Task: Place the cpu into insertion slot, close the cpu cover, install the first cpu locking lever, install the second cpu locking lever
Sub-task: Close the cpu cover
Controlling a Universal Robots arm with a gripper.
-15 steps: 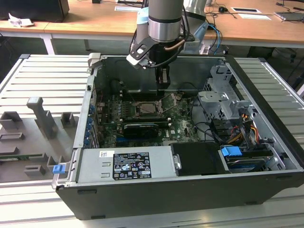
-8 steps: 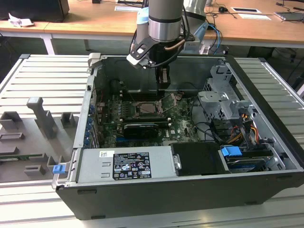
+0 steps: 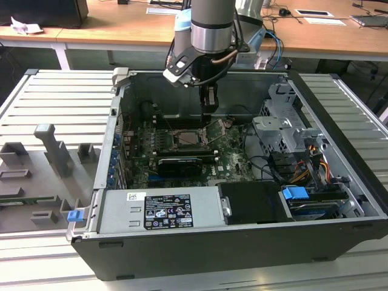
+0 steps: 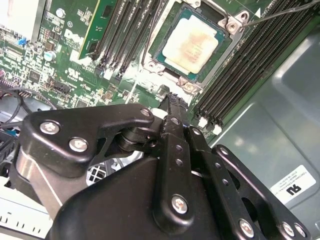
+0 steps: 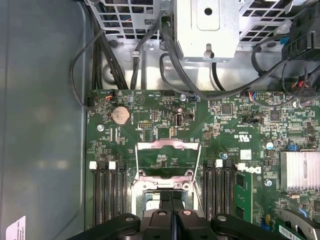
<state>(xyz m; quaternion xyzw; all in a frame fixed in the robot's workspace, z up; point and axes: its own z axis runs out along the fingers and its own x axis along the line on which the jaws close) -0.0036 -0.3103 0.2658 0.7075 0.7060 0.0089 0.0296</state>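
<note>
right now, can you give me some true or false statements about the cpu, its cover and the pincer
1. The cpu lies in the insertion slot. True.
2. The pincer is gripping the cpu. False: it is shut and empty, beside the slot.
3. The cpu cover is closed over the chip. False: in the first wrist view it stands open, with green board visible through its cut-out.
4. The arm reaches down into the open computer case. True.
</note>
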